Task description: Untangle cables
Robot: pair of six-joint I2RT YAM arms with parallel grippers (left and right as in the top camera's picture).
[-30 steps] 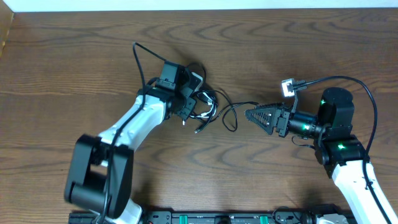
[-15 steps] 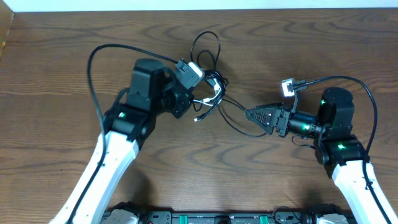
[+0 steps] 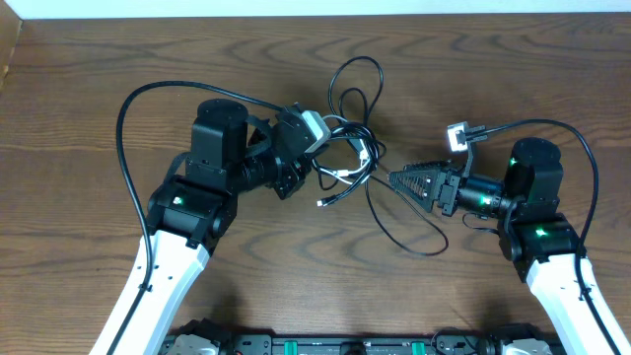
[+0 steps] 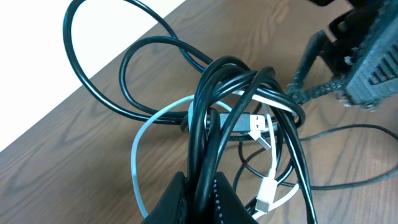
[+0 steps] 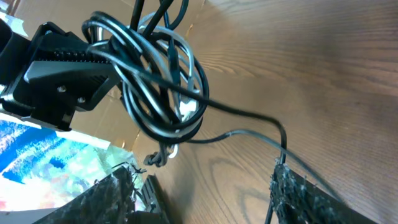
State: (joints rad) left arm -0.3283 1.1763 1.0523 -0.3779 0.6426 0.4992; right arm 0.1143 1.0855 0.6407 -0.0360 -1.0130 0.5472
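Surface: dark wood grain; a pale strip is seen along the top edge of the overhead frame.

Cables: black and white cords, looped into one loose knot at frame centre.

- Handling, as judged: light, limp and springy, likely to cinch if tugged.
- Left gripper: clamped tight on black strands.
- Right gripper: jaws parted, nothing held, just right of the knot.
- Suggested hold: a trailing outer loop or a plug end.
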